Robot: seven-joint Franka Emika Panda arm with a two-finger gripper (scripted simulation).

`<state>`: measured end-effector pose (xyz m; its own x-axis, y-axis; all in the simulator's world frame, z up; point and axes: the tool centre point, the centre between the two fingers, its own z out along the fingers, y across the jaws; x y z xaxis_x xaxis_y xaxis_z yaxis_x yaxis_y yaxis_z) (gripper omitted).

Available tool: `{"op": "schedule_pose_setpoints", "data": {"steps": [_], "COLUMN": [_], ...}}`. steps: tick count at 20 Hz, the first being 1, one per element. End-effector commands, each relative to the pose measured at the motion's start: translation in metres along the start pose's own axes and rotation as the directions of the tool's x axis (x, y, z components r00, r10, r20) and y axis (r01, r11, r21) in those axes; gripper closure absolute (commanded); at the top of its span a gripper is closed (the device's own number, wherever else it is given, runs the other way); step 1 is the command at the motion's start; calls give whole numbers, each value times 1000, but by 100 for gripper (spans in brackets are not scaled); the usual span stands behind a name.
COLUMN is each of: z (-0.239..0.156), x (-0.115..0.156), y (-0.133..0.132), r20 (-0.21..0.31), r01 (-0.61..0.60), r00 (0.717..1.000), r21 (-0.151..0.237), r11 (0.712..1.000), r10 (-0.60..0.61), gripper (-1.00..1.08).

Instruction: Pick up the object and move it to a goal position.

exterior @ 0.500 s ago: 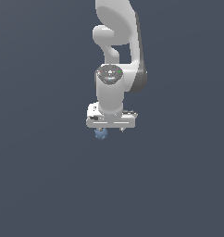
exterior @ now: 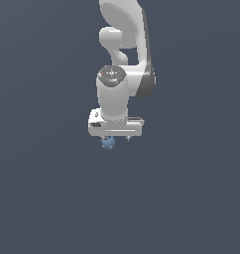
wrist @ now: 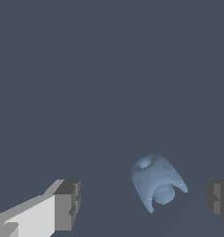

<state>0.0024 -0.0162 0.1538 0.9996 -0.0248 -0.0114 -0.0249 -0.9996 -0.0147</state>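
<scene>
- Presently spread apart: white two-fingered claw (wrist: 141, 203) with dark grey pads, one pad (wrist: 67, 203) to one side and the other (wrist: 219, 201) at the opposite edge of the wrist view, nothing clamped.
- Between those fingers but off-centre: small light-blue, lumpy, roundish object (wrist: 156, 183), nearer the pad at the frame's edge, with clear gaps on both sides and no contact visible.
- Seen from outside, hanging just under the white claw (exterior: 115, 139) body, toward the exterior view's left end of it: same light-blue object (exterior: 108, 143), partly tucked behind the claw's lower edge.
- No marked long axis on the object; a dimple on one face and a rounded knob on another, so likely uneven pad contact on closing.
- Judged next: a small sideways correction to centre the object, perhaps a little more descent, then closing; otherwise a risk of one pad arriving first and nudging the object aside.
- Beneath and around: flat, uniform dark slate-grey surface (exterior: 191, 208), no edges, texture or shadows to read height from.
- Whether resting on that surface or not: cannot tell.
- Above: white jointed arm (exterior: 122, 59), rising out of the exterior view's upper edge; no goal marker visible in either view.
</scene>
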Motion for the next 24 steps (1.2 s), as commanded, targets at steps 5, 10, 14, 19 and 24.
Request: {"op": "schedule_pose_setpoints", "data": {"steps": [5, 10, 14, 19, 24], "z": [-1, 4, 10, 21, 36], "x": [0, -3, -7, -14, -25], "y": [2, 5, 10, 19, 29], "r20": [0, -1, -2, -2, -3], "r01": [4, 37, 85, 172, 285], "r00": [1000, 999, 996, 985, 958], "r21": [1, 0, -3, -7, -12], "r11": [1000, 999, 996, 985, 958], "r10": [-4, -37, -85, -172, -285], "gripper": [-92, -92, -92, -92, -92]}}
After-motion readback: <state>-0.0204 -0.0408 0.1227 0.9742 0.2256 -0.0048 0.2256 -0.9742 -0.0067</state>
